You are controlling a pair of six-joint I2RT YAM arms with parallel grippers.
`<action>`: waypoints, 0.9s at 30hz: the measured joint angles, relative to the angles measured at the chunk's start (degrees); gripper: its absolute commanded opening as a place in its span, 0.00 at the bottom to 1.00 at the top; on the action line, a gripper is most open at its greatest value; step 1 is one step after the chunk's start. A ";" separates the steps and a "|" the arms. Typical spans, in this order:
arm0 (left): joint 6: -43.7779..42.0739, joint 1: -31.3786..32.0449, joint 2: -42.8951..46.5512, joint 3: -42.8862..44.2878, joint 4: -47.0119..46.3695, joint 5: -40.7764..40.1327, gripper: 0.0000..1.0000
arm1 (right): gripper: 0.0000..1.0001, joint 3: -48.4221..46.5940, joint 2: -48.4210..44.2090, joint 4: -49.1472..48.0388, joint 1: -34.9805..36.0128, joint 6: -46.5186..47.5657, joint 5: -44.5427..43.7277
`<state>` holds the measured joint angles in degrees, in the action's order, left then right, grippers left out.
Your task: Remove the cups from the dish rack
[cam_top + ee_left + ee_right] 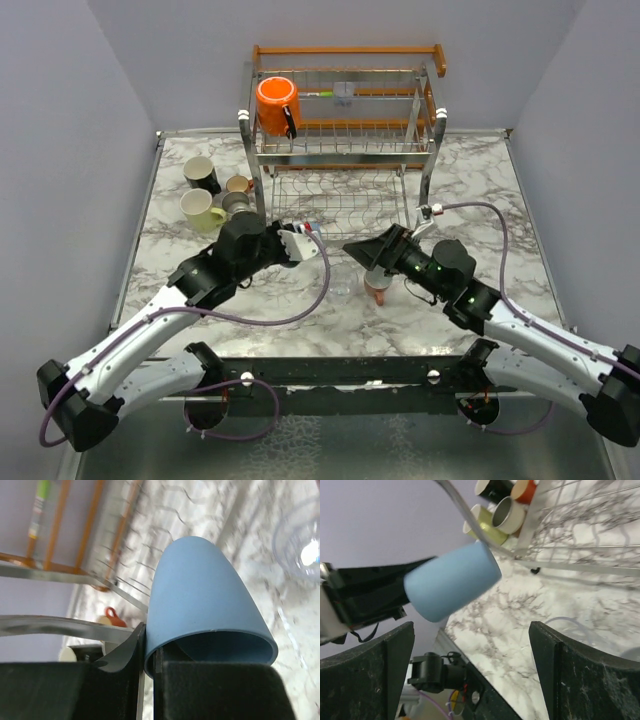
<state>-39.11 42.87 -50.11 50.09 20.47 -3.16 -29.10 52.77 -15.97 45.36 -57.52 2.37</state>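
The left gripper [149, 660] pinched the rim of one light blue cup [205, 590] at centre frame; the right gripper [472, 630] stood spread wide near one pink cup [378, 290]; one orange cup [275, 100] sat in the dish rack [345, 140], top centre; four cups [200, 209] clustered upper left; possibly one clear glass [340, 285] at centre.

1. No lettering, brand, number or sign can be read in any of the three views.
2. A green-and-white band on a slim object [42, 500] lying in the upper tier of the dish rack [345, 49] is too blurred to tell whether it bears print.
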 measured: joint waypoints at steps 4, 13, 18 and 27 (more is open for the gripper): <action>-0.44 0.00 -7.56 0.48 7.26 -1.01 0.00 | 0.96 -1.46 -5.09 7.58 -0.02 3.32 -5.62; -0.52 0.00 -21.03 3.50 17.16 -2.62 0.00 | 0.96 -5.22 -9.44 17.44 -0.07 7.34 -12.09; -1.44 0.00 -28.13 9.86 20.35 -1.95 0.00 | 0.96 -5.84 -10.25 19.67 -0.07 8.59 -13.57; -3.98 0.00 -39.08 17.70 27.61 -0.52 0.15 | 0.96 -7.17 -10.25 22.51 -0.07 9.68 -14.82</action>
<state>-43.09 42.87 -89.19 67.79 48.07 -3.68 -36.27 42.52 6.55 45.30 -47.83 -12.45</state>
